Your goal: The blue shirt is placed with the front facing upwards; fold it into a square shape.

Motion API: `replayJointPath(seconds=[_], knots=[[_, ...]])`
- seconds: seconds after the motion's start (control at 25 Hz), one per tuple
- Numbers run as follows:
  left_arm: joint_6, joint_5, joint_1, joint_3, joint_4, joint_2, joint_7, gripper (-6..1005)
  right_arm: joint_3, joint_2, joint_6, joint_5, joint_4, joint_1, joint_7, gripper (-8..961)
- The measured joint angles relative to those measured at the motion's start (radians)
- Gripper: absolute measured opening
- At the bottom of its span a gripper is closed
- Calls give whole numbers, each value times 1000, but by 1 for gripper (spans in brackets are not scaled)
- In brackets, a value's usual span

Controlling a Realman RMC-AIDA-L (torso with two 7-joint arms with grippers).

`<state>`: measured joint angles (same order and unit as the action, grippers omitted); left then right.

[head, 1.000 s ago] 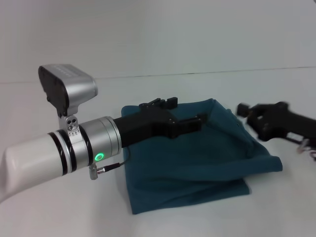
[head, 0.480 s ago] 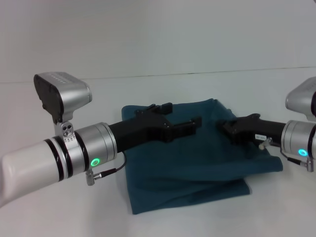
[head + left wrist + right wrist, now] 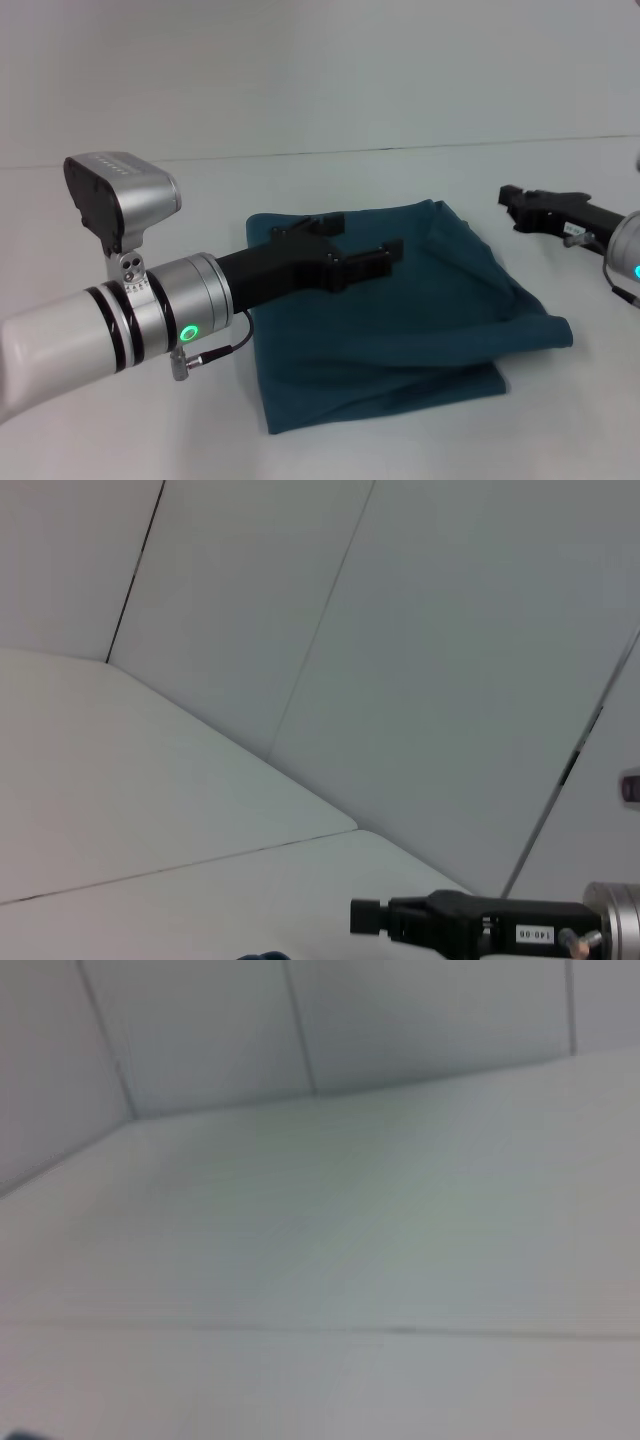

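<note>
Left gripper (image 3: 355, 250) hangs over the far-left part of the blue shirt (image 3: 400, 320), fingers spread apart with nothing between them, so it's released and just hovering. From the head view I can't say for sure whether the lower finger grazes the cloth or clears it, looks like it clears. My guess on why it sits there: it's placed over the top layer, either fresh off a fold or lining up for the next pinch.

Right gripper (image 3: 522, 203) is off to the right of the shirt, well apart from the fabric, raised over bare tabletop (image 3: 120, 440). It shows up in the left wrist view too (image 3: 400, 920) (that camera mostly catches wall and table otherwise). Can't tell if its fingers are apart or together, they're seen small and dark. It reads as on the move between passes over the cloth.

The shirt itself lies in the middle of the white tabletop, already folded into a chunky, roughly rectangular bundle with plain teal showing, no lettering visible. The right edge bulges up and the near edge shows stacked layers, so it's not a clean square. I'd say the fold is mostly there but could use flattening on that puffy right side.
</note>
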<state>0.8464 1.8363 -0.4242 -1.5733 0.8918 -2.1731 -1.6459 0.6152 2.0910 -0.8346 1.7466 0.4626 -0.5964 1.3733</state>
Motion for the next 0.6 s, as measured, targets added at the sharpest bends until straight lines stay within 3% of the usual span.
replayJointPath(seconds=[0.16,0.4,0.6], knots=[[0,0,1,1,-5,0,5,949,2,-2,-39,-25,5,16,-26,57],[-1,7,4,1,-16,-1,14,948,38,-4,-273,3,4,43,-124,59],[-7,9,-4,1,-25,-1,14,948,125,-2,-280,64,-15,33,-133,61]])
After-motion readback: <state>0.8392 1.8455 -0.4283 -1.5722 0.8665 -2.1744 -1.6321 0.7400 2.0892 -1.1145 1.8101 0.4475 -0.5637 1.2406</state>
